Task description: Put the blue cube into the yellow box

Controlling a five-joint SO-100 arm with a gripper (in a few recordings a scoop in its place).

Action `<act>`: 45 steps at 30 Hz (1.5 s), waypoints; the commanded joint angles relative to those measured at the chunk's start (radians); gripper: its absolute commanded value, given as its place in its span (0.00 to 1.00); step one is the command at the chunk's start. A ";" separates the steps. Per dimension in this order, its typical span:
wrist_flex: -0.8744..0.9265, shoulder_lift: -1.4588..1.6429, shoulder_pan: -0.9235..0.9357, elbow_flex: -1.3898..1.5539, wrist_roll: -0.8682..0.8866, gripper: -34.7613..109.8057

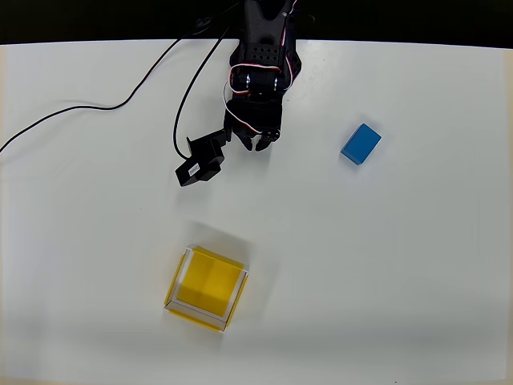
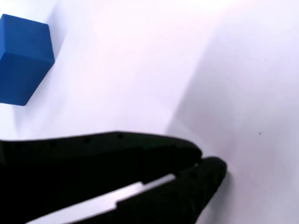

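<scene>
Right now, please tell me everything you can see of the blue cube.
The cube is a small, solid, bright-blue block, slightly oblong, with plain matte faces and sharp edges. It lies flat on the white table, turned diagonally in the overhead view, to the right of the end effector and far from the box. Nothing touches it except the table.

Bright, even light washes the white matte table (image 1: 417, 265) almost featureless in the overhead view, its near edge fading to grey. The shallow yellow open-topped box (image 1: 207, 287) casts a faint soft shadow up and to the right. In the wrist view the black two-finger gripper (image 2: 204, 164) sits blurred, and glare bleaches the tabletop pinkish-white.
</scene>
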 commanded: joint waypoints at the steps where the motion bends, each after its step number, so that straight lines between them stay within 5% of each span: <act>1: 0.015 0.028 -0.015 0.028 -0.028 0.27; 16: -0.051 -0.110 -0.023 -0.164 -0.040 0.30; 24: 0.014 -0.577 -0.089 -0.811 0.179 0.42; 30: 0.092 -0.827 -0.170 -1.137 0.371 0.42; 39: 0.121 -1.123 -0.302 -1.307 0.689 0.56; 45: 0.107 -1.270 -0.482 -1.322 0.917 0.56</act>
